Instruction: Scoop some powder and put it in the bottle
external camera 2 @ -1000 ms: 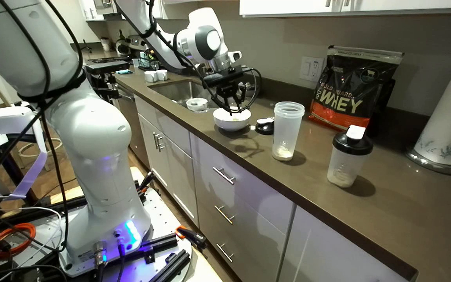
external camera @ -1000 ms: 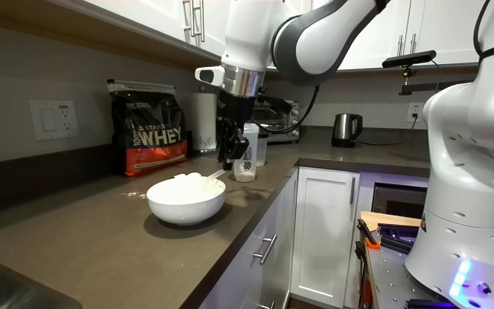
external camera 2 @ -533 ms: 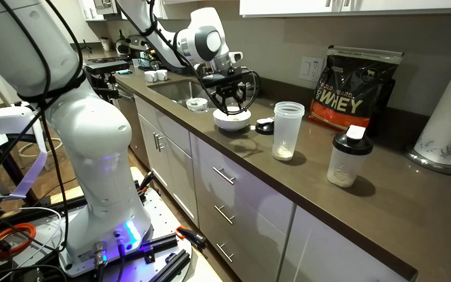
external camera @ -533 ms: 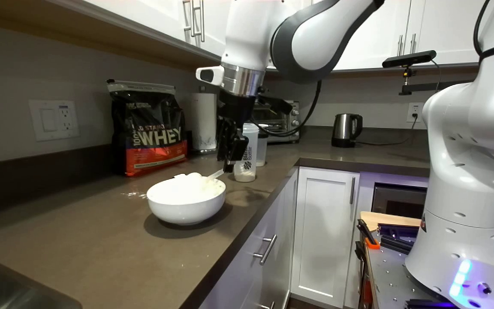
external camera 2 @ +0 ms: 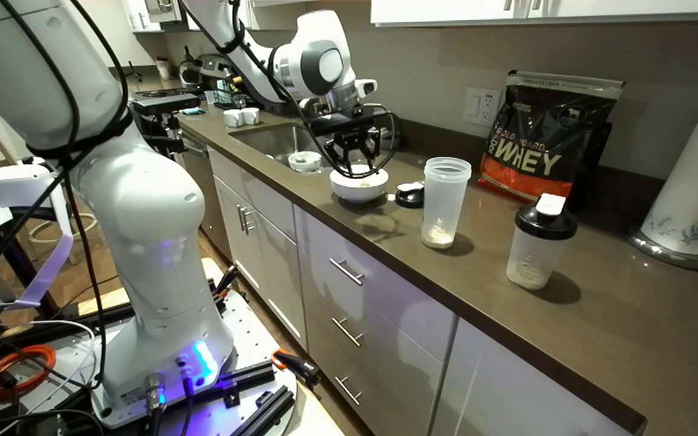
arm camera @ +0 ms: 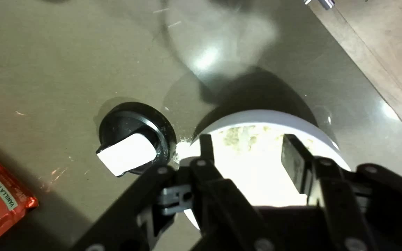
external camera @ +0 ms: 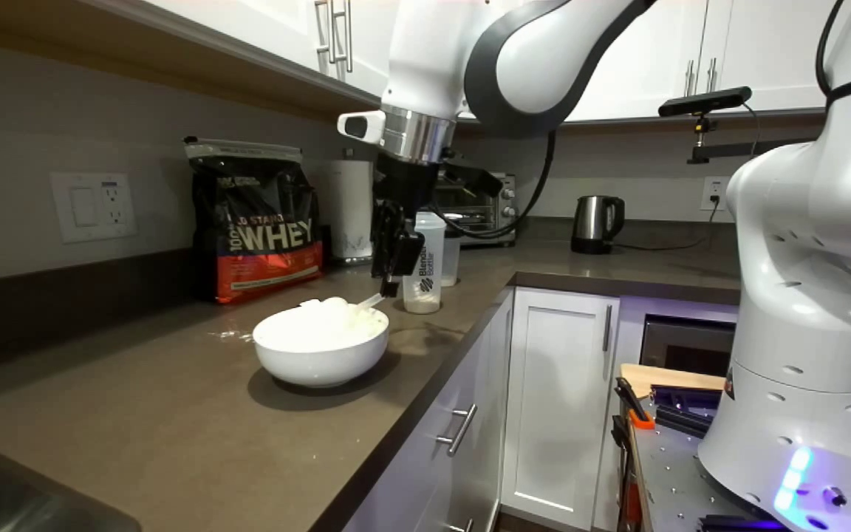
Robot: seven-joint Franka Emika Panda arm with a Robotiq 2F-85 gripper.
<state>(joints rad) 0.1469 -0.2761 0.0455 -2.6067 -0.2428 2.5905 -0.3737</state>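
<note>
Powder [external camera: 329,321], pale off-white and fine, is heaped in a round white bowl [external camera: 318,367] left of centre of the frame in an exterior view, with a translucent scoop handle [external camera: 371,301] slanting out. The jaws stand parted above the bowl, clasping nothing in the wrist view. Grasping that handle seems the step in hand; next they should close on it, then carry powder to the tall translucent plastic shaker bottle [external camera 2: 446,206], right of centre in an exterior view.

Kitchen, white cabinets [external camera: 562,399], sink [external camera 2: 269,140], steel kettle [external camera: 594,220], apparently a toaster oven [external camera: 486,213], partly hidden
</note>
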